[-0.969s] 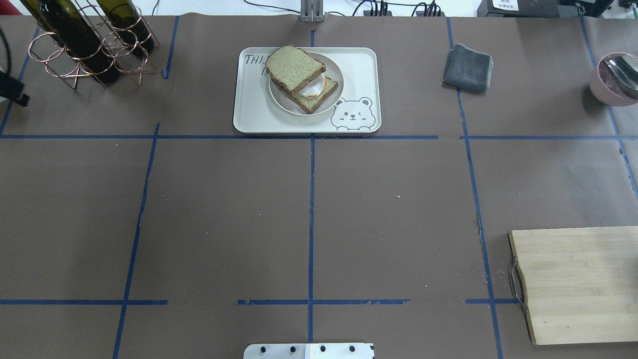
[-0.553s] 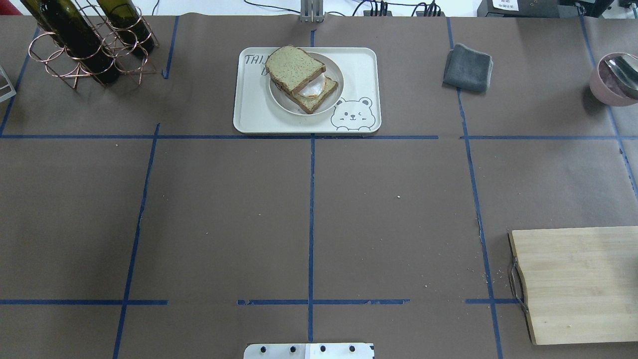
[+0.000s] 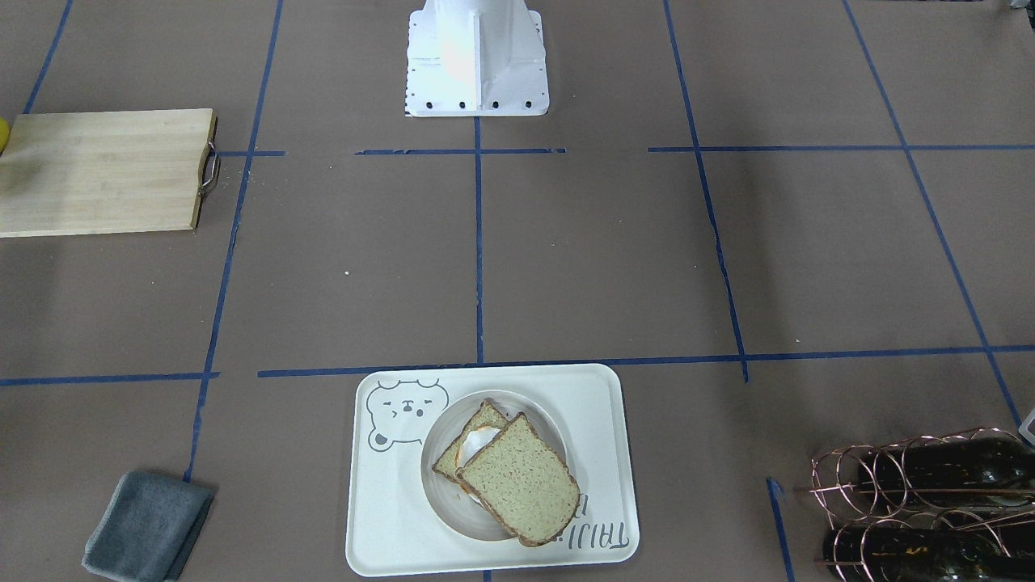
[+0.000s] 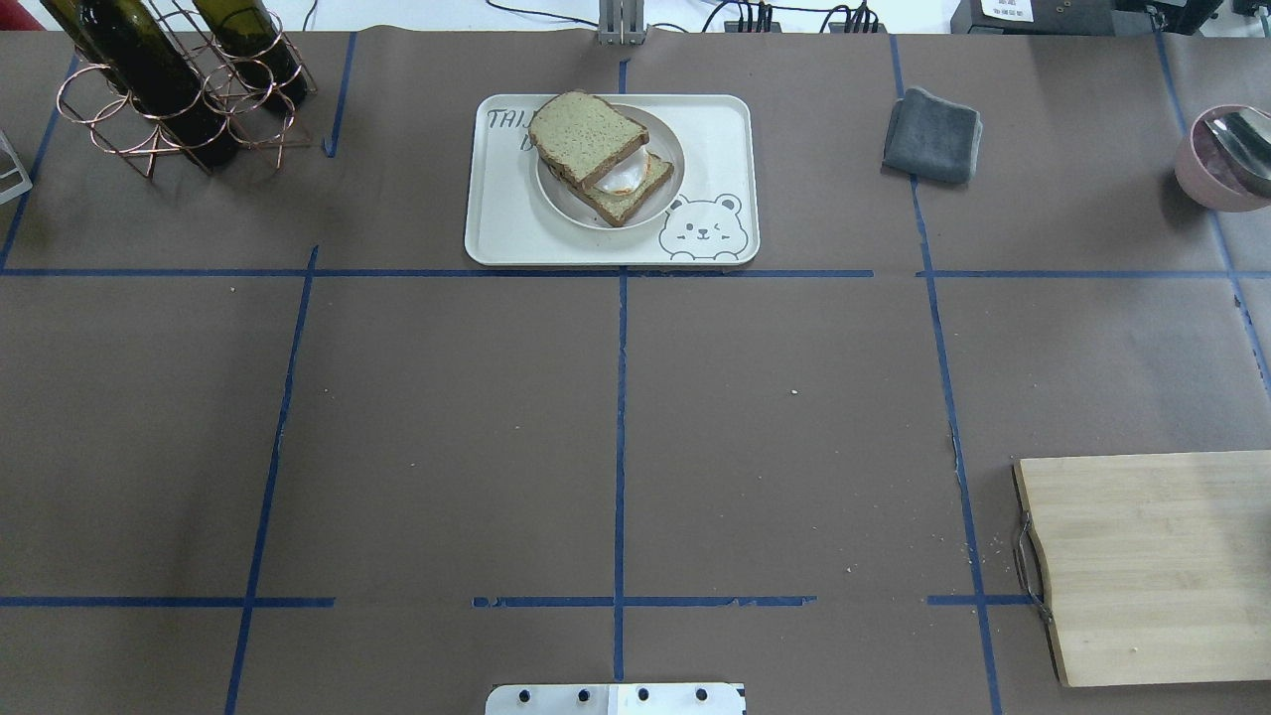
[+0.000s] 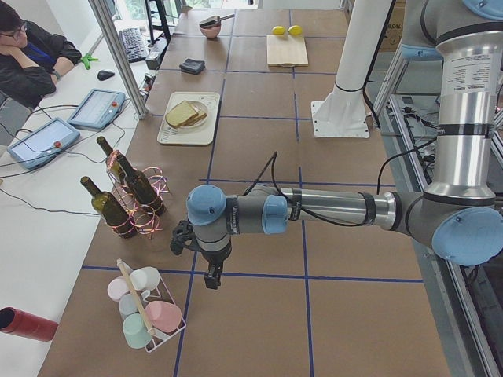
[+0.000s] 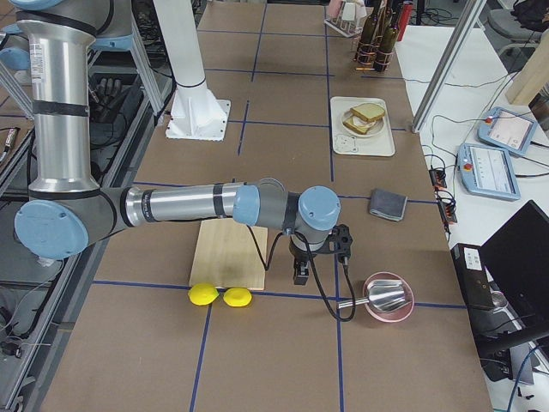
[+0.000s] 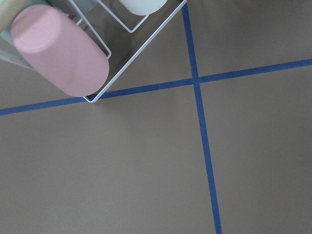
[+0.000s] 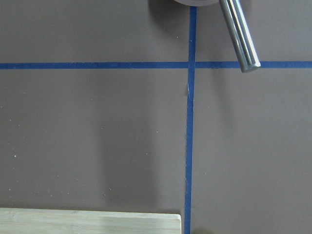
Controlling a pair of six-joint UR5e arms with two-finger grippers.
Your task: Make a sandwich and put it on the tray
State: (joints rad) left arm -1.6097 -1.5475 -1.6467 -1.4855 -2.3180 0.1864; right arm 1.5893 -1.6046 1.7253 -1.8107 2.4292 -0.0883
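Far-centre of desk (image 4: 447,417), opp. robot base: tray (image 4: 720,129) lies flat, round plate (image 4: 667,139) on it, sandwich (image 4: 588,129) on plate. Two slices, top one skewed off the bottom one. Egg (image 4: 621,181) shows only as a white sliver w/ orange rim betw. them, rest hidden. Tray lettering reads "TAIJ", then runs under top slice; 2nd line nearly all covered. Bear face (image 4: 700,230) at tray corner in plain sight.

Left claw (image 5: 211,276): seen from left-end cam only, hanging over bare desk just beside wire cup rack (image 5: 149,314), well apart from tray. Fingers small + dark, can't tell if spread or pressed together.

Right claw (image 6: 299,275): right-end cam only, betw. cutting board (image 6: 230,253) and pink bowl (image 6: 390,299). Can't tell its state either.

Cut off in overhead view: bowl + board at rt edge, bottle tops in copper rack (image 4: 179,109). Grey cloth (image 4: 933,134) well right of tray. Left wrist cam: pink cup (image 7: 58,53), wholly in frame.
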